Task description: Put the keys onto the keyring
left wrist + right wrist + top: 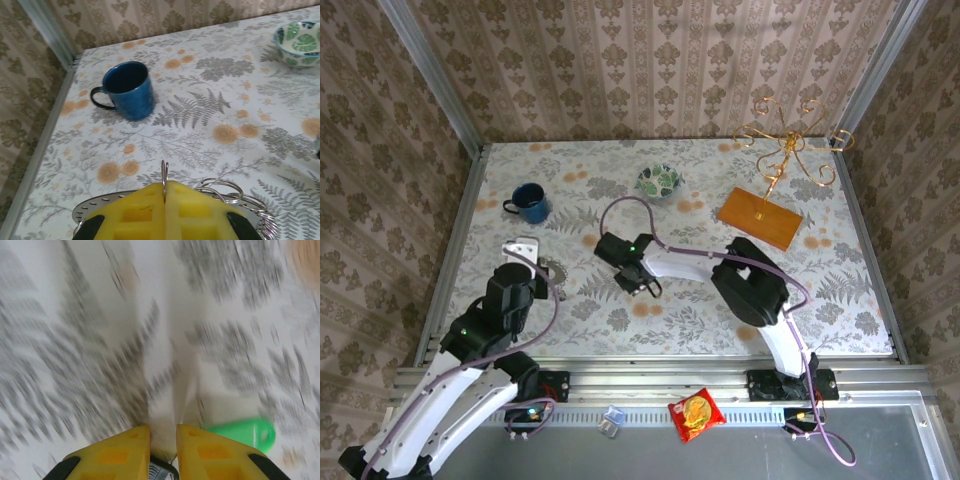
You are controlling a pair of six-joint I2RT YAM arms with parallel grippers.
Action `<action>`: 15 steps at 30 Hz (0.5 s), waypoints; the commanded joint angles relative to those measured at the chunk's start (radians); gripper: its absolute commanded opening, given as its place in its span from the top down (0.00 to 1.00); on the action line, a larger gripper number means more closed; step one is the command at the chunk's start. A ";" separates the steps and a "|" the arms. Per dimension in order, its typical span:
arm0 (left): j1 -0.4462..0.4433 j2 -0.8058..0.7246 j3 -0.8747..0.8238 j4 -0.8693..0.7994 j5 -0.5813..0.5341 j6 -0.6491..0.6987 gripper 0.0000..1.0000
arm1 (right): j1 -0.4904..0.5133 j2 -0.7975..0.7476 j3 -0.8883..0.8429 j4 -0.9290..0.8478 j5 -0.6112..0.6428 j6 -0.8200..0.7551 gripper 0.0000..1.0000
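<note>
My left gripper [164, 192] is shut on the keyring [164, 172], a thin metal loop that stands upright out of the seam between the yellow pads. In the top view this gripper [525, 250] sits at the table's left. The right wrist view is heavily blurred. My right gripper [163, 432] has its yellow fingers a narrow gap apart, with a pale strip rising out of the gap. The green head of the keys [245, 432] lies sharp against the right finger. In the top view the right gripper [642, 282] points down near the table's middle.
A perforated metal disc [95, 207] and loose wire rings [225, 187] lie under the left fingers. A blue mug [529, 203] stands at the back left and a patterned bowl [660, 182] at the back middle. A gold wire stand [790, 150] rises from its wooden base [760, 217] at the back right.
</note>
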 commanded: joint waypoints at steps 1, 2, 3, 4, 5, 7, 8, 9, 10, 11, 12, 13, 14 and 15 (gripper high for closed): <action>0.005 0.022 0.006 0.113 0.103 0.050 1.00 | -0.001 -0.105 -0.119 -0.042 0.031 0.043 0.78; 0.005 0.030 0.002 0.130 0.121 0.055 1.00 | -0.001 -0.130 -0.145 -0.046 0.033 0.050 0.78; 0.005 0.042 -0.002 0.148 0.144 0.058 1.00 | 0.000 -0.158 -0.174 -0.049 0.034 0.061 0.78; 0.005 0.057 -0.002 0.164 0.168 0.061 1.00 | 0.000 -0.181 -0.190 -0.051 0.033 0.070 0.78; 0.005 0.066 -0.001 0.177 0.186 0.067 1.00 | 0.001 -0.208 -0.205 -0.055 0.031 0.081 0.77; 0.005 0.097 0.003 0.199 0.228 0.079 1.00 | 0.000 -0.253 -0.222 -0.054 0.031 0.109 0.75; 0.005 0.110 0.006 0.207 0.245 0.085 1.00 | 0.000 -0.275 -0.229 -0.053 0.037 0.126 0.74; 0.005 0.125 0.009 0.215 0.262 0.091 1.00 | -0.001 -0.300 -0.240 -0.050 0.049 0.157 0.71; 0.005 0.137 0.010 0.226 0.291 0.099 1.00 | -0.002 -0.323 -0.254 -0.046 0.060 0.196 0.70; 0.004 0.144 0.008 0.239 0.327 0.110 1.00 | -0.005 -0.344 -0.268 -0.040 0.059 0.230 0.69; 0.003 0.152 0.002 0.263 0.373 0.123 1.00 | -0.012 -0.366 -0.293 -0.026 0.040 0.271 0.69; 0.001 0.159 -0.008 0.289 0.410 0.127 1.00 | -0.018 -0.382 -0.315 -0.016 0.019 0.302 0.68; -0.001 0.165 -0.017 0.311 0.436 0.134 1.00 | -0.031 -0.400 -0.339 0.000 -0.007 0.333 0.69; -0.004 0.172 -0.024 0.333 0.467 0.141 1.00 | -0.044 -0.413 -0.363 0.019 -0.044 0.353 0.68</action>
